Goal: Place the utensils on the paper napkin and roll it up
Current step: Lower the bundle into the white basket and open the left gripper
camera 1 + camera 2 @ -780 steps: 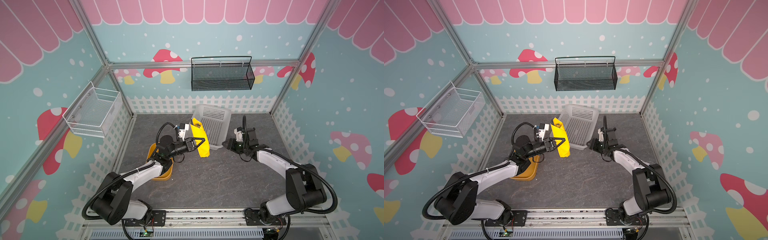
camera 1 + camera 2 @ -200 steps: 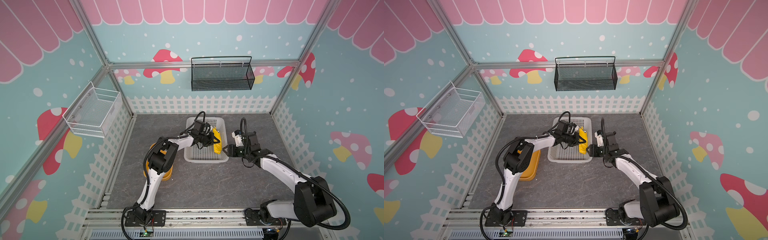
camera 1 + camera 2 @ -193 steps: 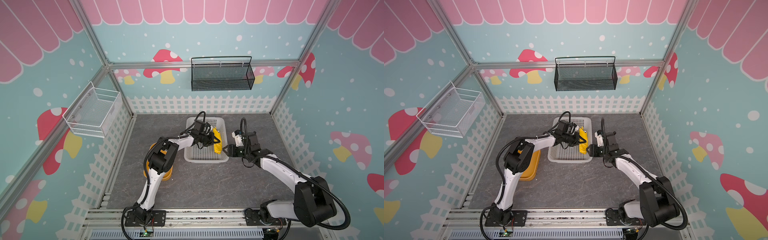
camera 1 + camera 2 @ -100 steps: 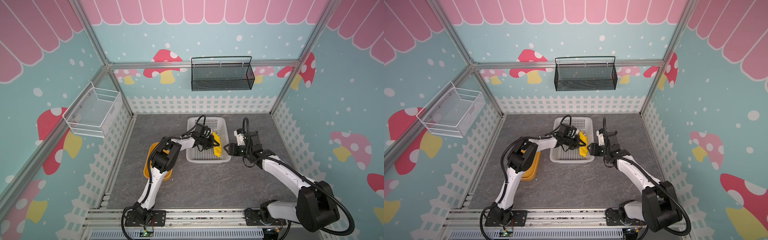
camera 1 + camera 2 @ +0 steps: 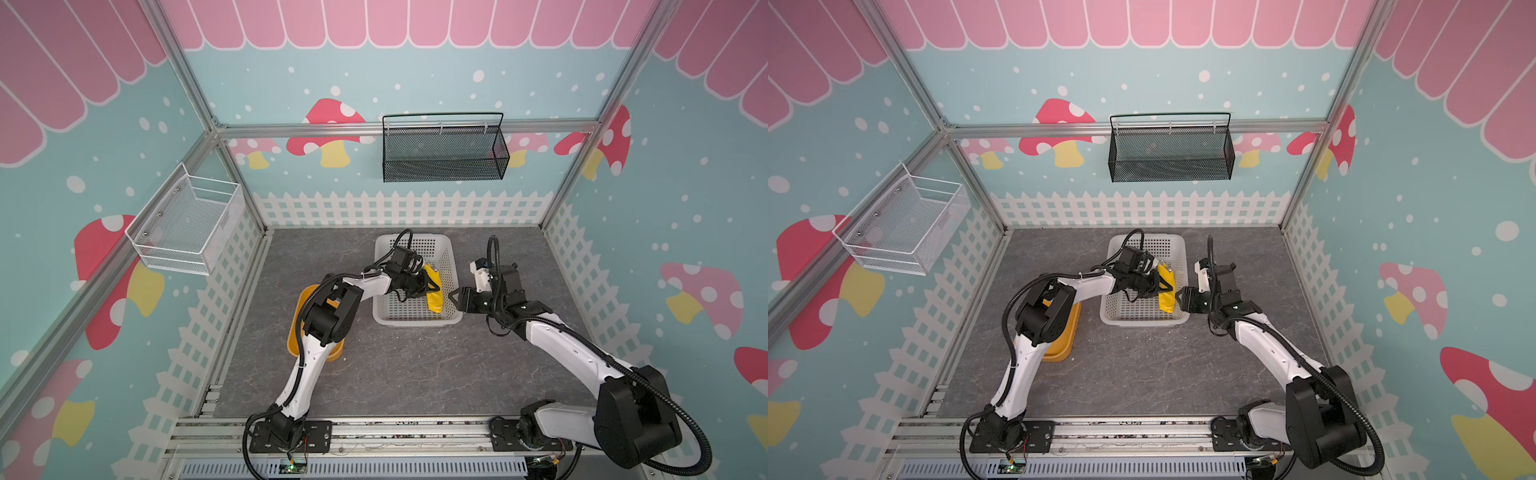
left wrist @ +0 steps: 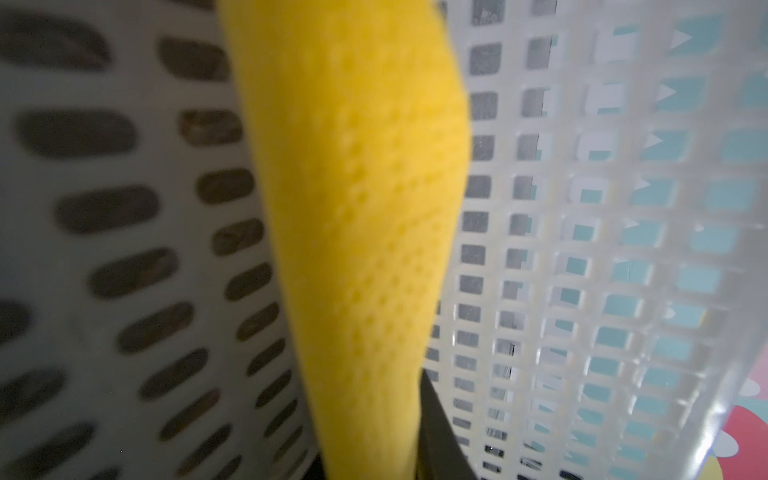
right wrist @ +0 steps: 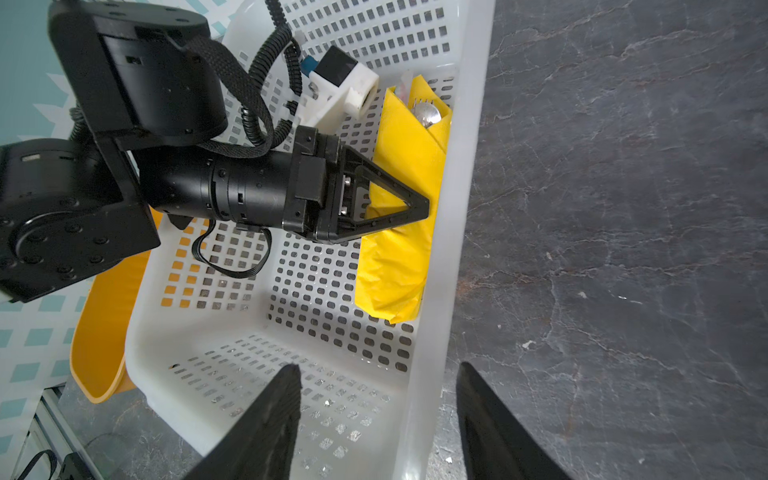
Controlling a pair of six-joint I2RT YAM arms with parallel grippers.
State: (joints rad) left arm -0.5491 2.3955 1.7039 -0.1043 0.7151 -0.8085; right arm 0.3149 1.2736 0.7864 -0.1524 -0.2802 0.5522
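Note:
The paper napkin (image 5: 435, 296) (image 5: 1167, 297) is a yellow roll lying inside the white basket (image 5: 415, 321) (image 5: 1142, 322) along its right wall. The utensils are wrapped in it. Only a spoon bowl (image 7: 428, 112) and fork tines (image 7: 422, 101) stick out of its far end; the knife is hidden. My left gripper (image 5: 430, 286) (image 5: 1165, 286) (image 7: 419, 208) reaches into the basket, its fingers against both sides of the roll (image 6: 353, 208). My right gripper (image 5: 453, 297) (image 5: 1181, 297) (image 7: 378, 374) is open astride the basket's right wall (image 7: 440, 291), touching nothing.
An orange-yellow tray (image 5: 297, 332) (image 5: 1059, 353) (image 7: 99, 332) lies left of the basket, partly under the left arm. A black mesh basket (image 5: 442, 149) hangs on the back wall and a white wire basket (image 5: 187, 224) on the left wall. Grey table (image 7: 623, 208) lies to the right.
A few seconds ago the left gripper held the roll in the air beside the tilted basket. Now the basket stands flat with the roll lying inside. The right gripper has hardly moved.

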